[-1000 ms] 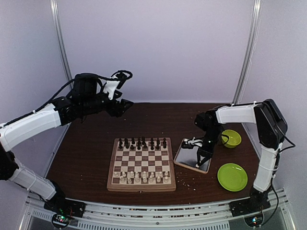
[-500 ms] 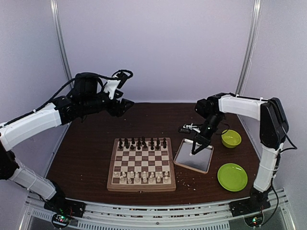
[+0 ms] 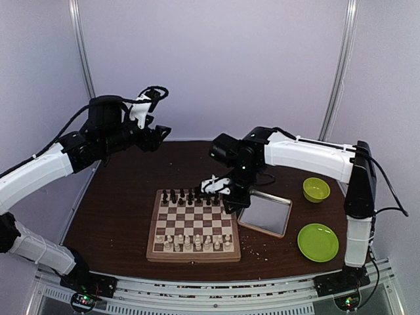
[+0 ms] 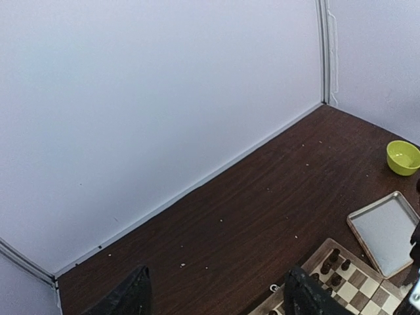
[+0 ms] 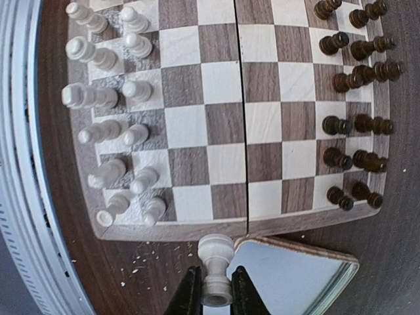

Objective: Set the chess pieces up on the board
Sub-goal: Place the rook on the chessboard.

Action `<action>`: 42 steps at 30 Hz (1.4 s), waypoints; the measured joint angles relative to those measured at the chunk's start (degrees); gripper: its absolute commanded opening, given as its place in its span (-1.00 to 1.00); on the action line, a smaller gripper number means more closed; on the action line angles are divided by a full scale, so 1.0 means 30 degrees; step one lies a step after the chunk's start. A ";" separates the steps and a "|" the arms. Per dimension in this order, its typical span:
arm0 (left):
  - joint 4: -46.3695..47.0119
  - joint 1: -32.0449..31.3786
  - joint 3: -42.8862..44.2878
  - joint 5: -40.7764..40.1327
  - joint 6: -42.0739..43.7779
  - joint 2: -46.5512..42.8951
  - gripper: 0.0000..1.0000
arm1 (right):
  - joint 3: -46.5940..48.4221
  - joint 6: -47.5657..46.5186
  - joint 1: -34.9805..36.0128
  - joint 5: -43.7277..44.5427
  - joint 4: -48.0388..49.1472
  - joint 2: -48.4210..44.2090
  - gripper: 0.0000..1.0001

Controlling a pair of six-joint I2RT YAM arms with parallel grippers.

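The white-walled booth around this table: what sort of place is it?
Probably a robot test cell in a lab, not a home. Plain white panels and metal posts box in the table, two robot arms are bolted at its near edge, and a chessboard serves as practice.

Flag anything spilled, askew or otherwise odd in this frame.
Yes: pale crumbs lie scattered on the table by the near right corner of the board, next to the metal tray; they look like spilled debris, not pieces. Nothing else stands out; the right end effector grips one white piece.
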 measured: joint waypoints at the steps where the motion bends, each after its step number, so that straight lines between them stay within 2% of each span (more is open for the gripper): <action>1: 0.0051 0.0000 -0.0007 -0.0197 0.0000 -0.0204 0.40 | 0.0517 0.0007 0.0284 0.0510 0.0022 0.0503 -0.86; 9: 0.0160 0.0000 -0.0007 -0.0962 0.0029 -0.0627 0.40 | 0.2914 -0.0007 0.1319 0.3002 -0.0240 0.4051 -0.83; 22: 0.0138 0.0000 -0.0007 -0.1013 0.0036 -0.0670 0.40 | 0.4051 0.0000 0.1698 0.3497 -0.0947 0.5588 -0.78; 25: 0.0117 0.0000 -0.0007 -0.0998 0.0036 -0.0670 0.41 | 0.4073 0.0000 0.1843 0.3490 -0.0998 0.5792 -0.68; 31: 0.0015 0.0000 -0.0007 -0.0925 0.0044 -0.0670 0.41 | 0.4109 0.0138 0.1916 0.3490 -0.1078 0.5880 -0.51; 37: 0.0007 0.0000 -0.0007 -0.0838 0.0044 -0.0663 0.41 | 0.4138 0.0590 0.1698 0.2863 -0.1457 0.5464 -0.46; 42: 0.0044 0.0000 -0.0007 -0.0539 0.0036 -0.0517 0.42 | 0.2594 0.1027 0.0925 0.1588 -0.1472 0.2244 -0.45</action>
